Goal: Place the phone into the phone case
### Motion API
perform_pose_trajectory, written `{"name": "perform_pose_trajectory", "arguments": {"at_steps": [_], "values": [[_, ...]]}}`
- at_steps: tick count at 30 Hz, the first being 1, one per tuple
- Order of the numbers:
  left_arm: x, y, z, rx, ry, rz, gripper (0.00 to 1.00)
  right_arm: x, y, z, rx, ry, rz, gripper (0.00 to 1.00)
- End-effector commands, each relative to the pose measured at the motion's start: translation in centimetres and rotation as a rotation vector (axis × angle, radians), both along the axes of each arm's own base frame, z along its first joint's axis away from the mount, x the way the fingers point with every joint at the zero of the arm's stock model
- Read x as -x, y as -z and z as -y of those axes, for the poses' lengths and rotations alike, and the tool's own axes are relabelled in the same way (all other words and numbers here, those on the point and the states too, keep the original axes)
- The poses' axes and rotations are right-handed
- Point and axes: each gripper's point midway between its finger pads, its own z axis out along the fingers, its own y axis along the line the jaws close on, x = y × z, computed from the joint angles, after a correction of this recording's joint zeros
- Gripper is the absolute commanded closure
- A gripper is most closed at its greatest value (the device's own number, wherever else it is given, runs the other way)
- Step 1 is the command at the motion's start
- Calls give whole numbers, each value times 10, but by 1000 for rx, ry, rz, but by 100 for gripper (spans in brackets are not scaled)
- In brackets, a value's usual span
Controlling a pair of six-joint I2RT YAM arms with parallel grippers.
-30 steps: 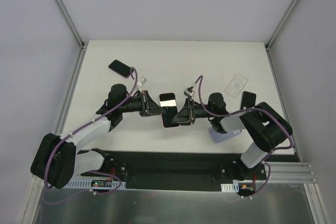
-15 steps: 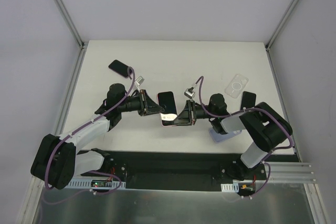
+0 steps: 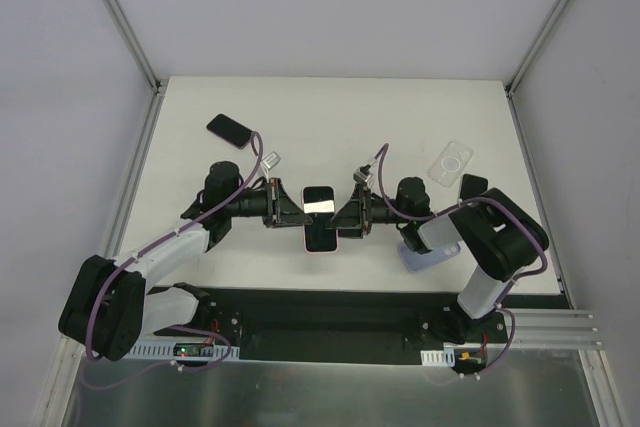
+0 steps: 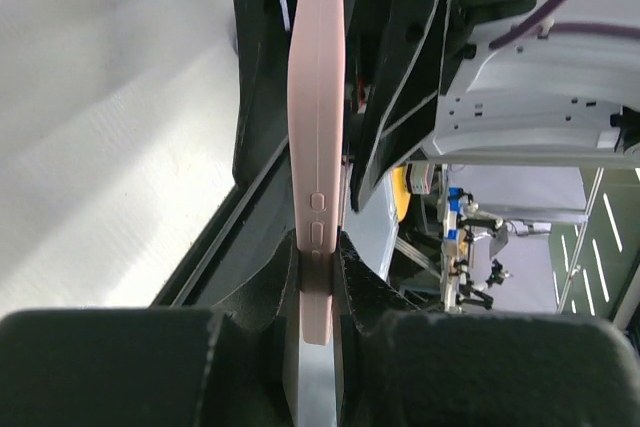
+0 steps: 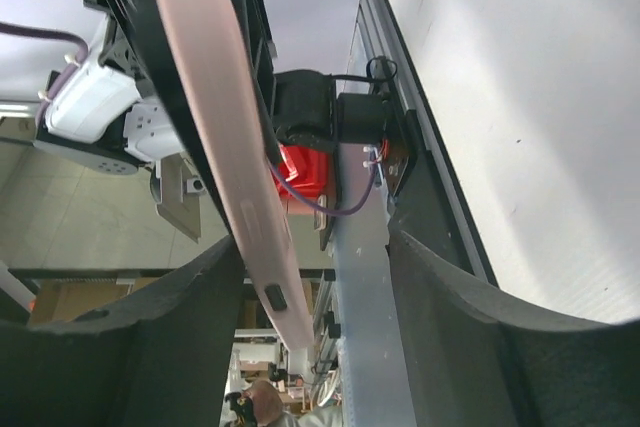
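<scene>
A black-screened phone sits in a pink case (image 3: 320, 219), held in the air between my two grippers at the table's middle front. My left gripper (image 3: 291, 210) is shut on the case's left edge; in the left wrist view the jaws (image 4: 318, 252) clamp the pink case (image 4: 317, 97) edge-on. My right gripper (image 3: 346, 215) is at the case's right edge with its jaws wide apart. In the right wrist view the pink case (image 5: 230, 147) lies between the fingers of the right gripper (image 5: 320, 282), close against one finger (image 5: 190, 317).
A second black phone (image 3: 229, 129) lies at the back left. A clear case (image 3: 450, 161) lies at the back right. A pale lavender case (image 3: 424, 255) lies under the right arm. The black base rail (image 3: 330, 312) runs along the near edge.
The cased phone has turned from a tilted pose to straight, screen up, and sits slightly lower between the grippers. Both arms shifted a little with it.
</scene>
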Motion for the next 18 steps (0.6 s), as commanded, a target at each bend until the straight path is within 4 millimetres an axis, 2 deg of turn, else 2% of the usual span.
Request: {"name": "perform_pose_trajectory", "arguments": {"at_steps": [1,7,11,13,15,16,18], "values": [[21,-6,-2,48,106,50,100,-20,-43,-7,-155,29,230,38],[28,7,-3,35,131,-14,100,-31,-55,-10,-176,38,232,45],[29,9,-3,32,138,-16,100,-36,-60,-12,-184,37,231,59],[29,10,-3,24,143,-25,100,-40,-60,-10,-183,47,229,62],[30,18,-4,-6,147,-52,100,-44,-59,-8,-180,62,224,69],[30,19,-4,-14,147,-54,100,-45,-58,-6,-178,66,224,79],[28,24,-5,-35,134,-59,100,-48,-58,-5,-175,72,224,88]]}}
